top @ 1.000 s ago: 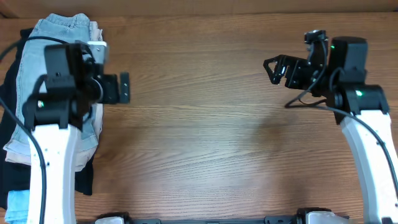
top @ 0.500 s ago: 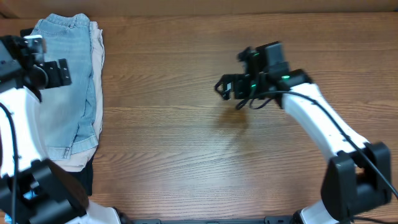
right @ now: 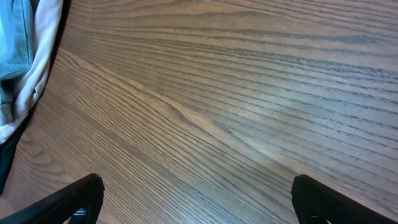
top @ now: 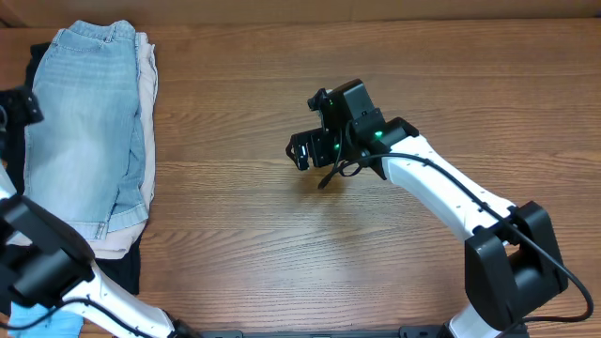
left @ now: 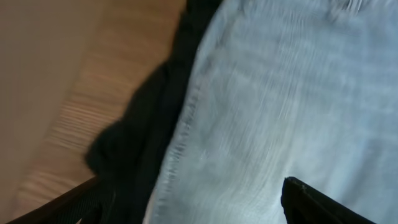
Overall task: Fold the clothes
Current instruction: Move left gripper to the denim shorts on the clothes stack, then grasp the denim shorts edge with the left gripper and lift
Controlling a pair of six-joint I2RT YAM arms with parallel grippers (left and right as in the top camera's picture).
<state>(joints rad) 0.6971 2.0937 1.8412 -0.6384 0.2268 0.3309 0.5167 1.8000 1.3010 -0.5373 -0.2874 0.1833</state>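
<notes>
Both arms now sit further left, right pincer (top: 302,150) over mid tabletop (top: 282,253), left pincer (top: 21,105) at outer edge of denim shorts (top: 84,122); both gape empty, folding apparently unstarted.

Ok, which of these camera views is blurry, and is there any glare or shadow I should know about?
Left wrist view: blurred, the denim shorts and black garment look smeared. Right wrist view: the table grain is sharp, with a soft pale sheen. Overhead view: crisp and evenly lit, with only a faint shadow under the right end effector.
</notes>
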